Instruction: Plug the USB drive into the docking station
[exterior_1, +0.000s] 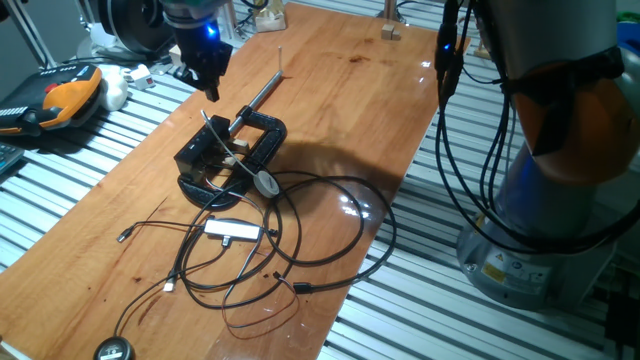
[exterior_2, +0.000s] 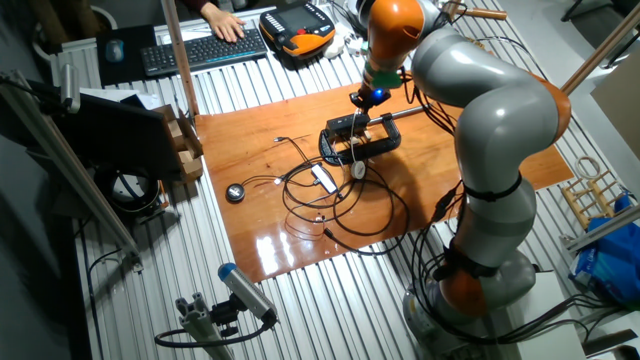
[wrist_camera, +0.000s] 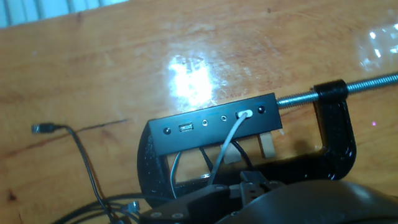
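Claw: the claw hangs above the table, just over the dock's far end; a blue light glows on the hand; its jaws are fully shut, with nothing between them.
Dock: the dock sits near the middle of the table, gripped by the clamp; also seen in the other fixed view.
Dock face: in the hand view the dock shows a row of sockets, a USB port left of the round jacks, and a grey cable plugged into one socket.
Clamp: black, C-shaped, its threaded rod running away to the right.
Adapter: a flat silver adapter lies among looped black cables in front of the dock.
USB drive: cannot be made out.
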